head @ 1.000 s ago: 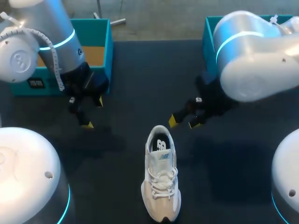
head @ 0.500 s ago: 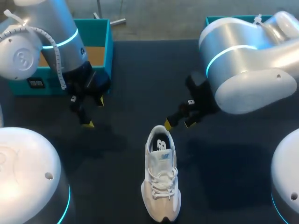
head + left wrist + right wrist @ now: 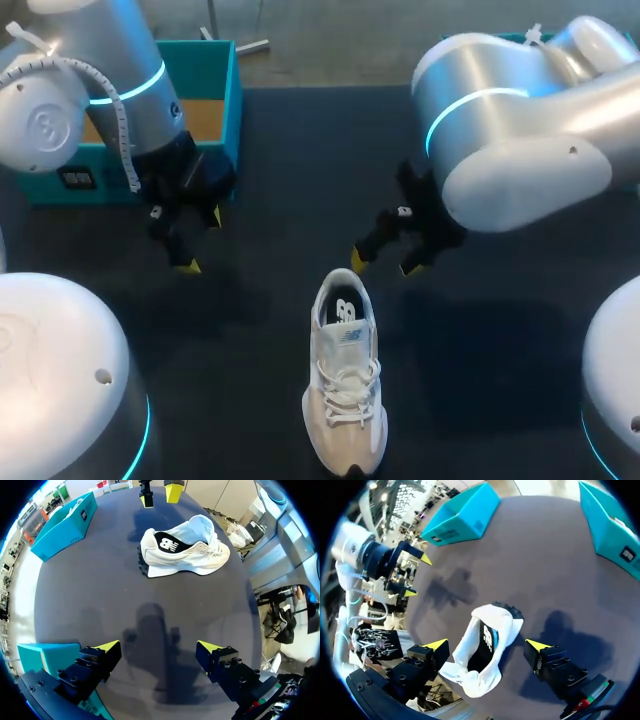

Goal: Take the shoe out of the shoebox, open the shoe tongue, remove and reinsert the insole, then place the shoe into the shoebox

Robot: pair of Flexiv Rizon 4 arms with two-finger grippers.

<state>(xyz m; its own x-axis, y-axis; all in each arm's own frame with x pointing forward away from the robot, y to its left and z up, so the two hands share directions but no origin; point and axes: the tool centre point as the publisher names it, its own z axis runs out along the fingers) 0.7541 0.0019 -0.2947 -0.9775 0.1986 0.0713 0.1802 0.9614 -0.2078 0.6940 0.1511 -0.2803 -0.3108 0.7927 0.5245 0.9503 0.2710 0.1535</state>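
At the far left corner of the table (image 3: pixel 300 150) sits an open teal shoebox (image 3: pixel 233 95), its brown cardboard floor showing. The left arm (image 3: pixel 120 70) comes in over it. Its tool (image 3: pixel 200 240) hangs above the dark tabletop just in front of the box, with the yellow-tipped fingers spread wide and nothing between them. From that arm's own camera the tool (image 3: pixel 159 646) looks the same: both fingers well apart, bare table under them, and the shoe well ahead.

The shoe (image 3: pixel 345 385) is out of the box. It stands upright on its sole near the middle of the table, close to the near edge, with its toe toward the robot and its heel toward the far side. It is white and cream with a dark lining, and the laces are done up over the tongue.

Just beyond the heel, the right arm (image 3: pixel 510 150) reaches in from the right. Its tool (image 3: pixel 384 262) hovers close above the heel end, fingers wide open, both beyond the heel and off to its right. In its wrist camera the tool (image 3: pixel 487 644) has the shoe (image 3: pixel 485 650) below the open gap and neither finger appears to grip it. A second teal box (image 3: pixel 612 522) stands at the table's far right corner, largely hidden behind that arm from above.
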